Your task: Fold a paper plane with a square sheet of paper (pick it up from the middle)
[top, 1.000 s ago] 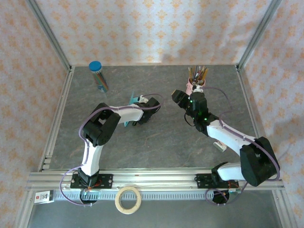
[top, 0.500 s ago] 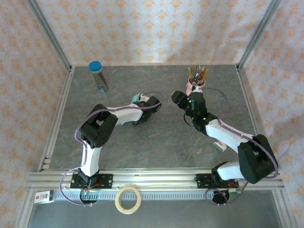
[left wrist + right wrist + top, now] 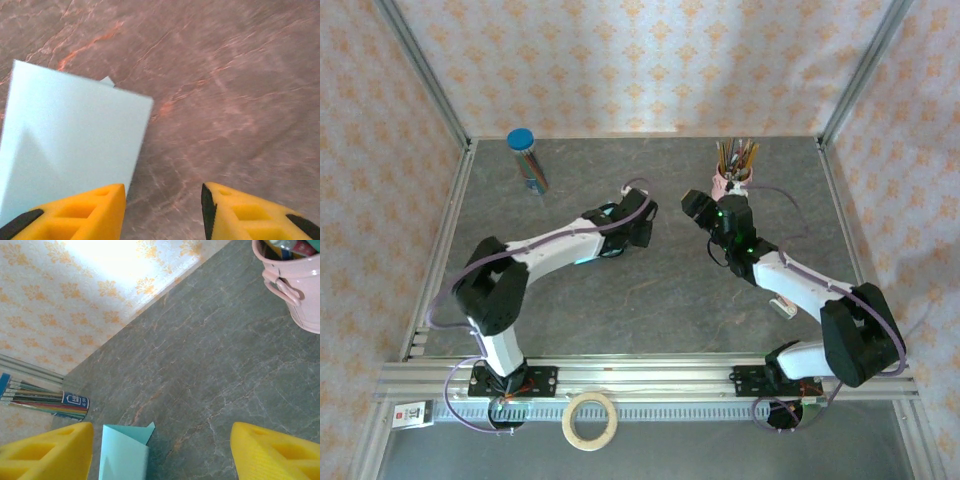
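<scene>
**Release of the sheet after a fold.** The left claw (image 3: 162, 212) is standing with its yellow fingers (image 3: 75, 212) apart, and nothing is lying between them but bare worktop (image 3: 240, 90). A second ago it was set narrower and was working on the paper down at the worktop, with the arm bent sharply at the elbow. Now the arm has lifted and is reaching out above the middle of the worktop. The square sheet of paper (image 3: 75, 145) is lying flat, partly under the left finger as the wrist camera sees it. It is already creased, showing as an oblong with a small corner peeping out at its far edge. The right claw (image 3: 161, 452) is hovering off to the right of the sheet, near the pink bucket (image 3: 292, 290). Its fingers are spread wide and are gripping nothing. By this evidence, a finished fold is being let go to settle. No pointed nose or wings are showing yet, so most of the folding is probably still lying ahead.
</scene>
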